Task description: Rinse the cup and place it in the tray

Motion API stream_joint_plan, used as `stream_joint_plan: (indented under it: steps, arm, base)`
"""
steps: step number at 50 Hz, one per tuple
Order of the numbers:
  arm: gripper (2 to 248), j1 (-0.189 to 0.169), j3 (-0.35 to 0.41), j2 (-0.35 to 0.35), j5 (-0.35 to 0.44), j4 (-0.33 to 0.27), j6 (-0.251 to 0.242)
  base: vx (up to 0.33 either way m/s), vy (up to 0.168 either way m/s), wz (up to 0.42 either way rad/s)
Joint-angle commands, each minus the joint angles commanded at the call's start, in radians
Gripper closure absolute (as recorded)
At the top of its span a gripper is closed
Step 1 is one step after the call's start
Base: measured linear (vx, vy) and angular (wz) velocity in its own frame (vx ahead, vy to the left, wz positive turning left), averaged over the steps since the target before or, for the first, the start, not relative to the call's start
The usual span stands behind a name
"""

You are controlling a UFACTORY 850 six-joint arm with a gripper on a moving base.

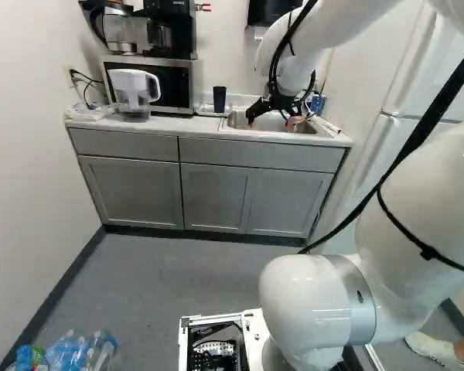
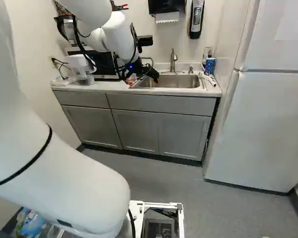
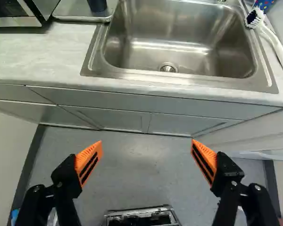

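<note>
One dark cup (image 1: 220,99), upright on the tray (image 3: 70,10), in the upper middle of the left base view, between the microwave (image 1: 174,85) and the sink (image 3: 179,28). Behind the arm (image 2: 119,37) in the right base view, therefore hidden there. Empty and spread wide, the gripper (image 3: 147,142); nothing between the orange pads (image 3: 88,162). By the wrist view, cup ahead of the gripper and off toward the side of the left finger, not in line with the opening. In the left base view, cup just to the left of the gripper, near but apart. Long axis of the cup vertical, so probably best to take from the side, with one pad on each flank. For the approach, most likely: go left along the worktop (image 3: 37,52), then forward to the tray, and only then close. After this, back right to the sink, under the faucet (image 2: 173,58). Already rinsed or not, impossible to tell; if yes, only a retreat to make. Main risk, with poor centring: tipping the cup with one finger.
</note>
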Motion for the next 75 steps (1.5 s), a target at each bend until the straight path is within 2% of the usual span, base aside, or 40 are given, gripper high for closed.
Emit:
stream_joint_plan:
  steps: [19,38,57,75]
  arm:
    - [3,0.002,0.016,0.002,0.024,0.001,0.0]
    - [3,0.006,0.059,0.009,0.088,0.003,-0.001]
    - [3,0.014,0.129,0.02,0.194,0.007,-0.002]
    - [3,0.024,0.22,0.033,0.331,0.012,-0.003]
  base:
    - [0.0,0.0,0.0]
    - [0.0,0.0,0.0]
    - [0.0,0.0,0.0]
    - [0.0,0.0,0.0]
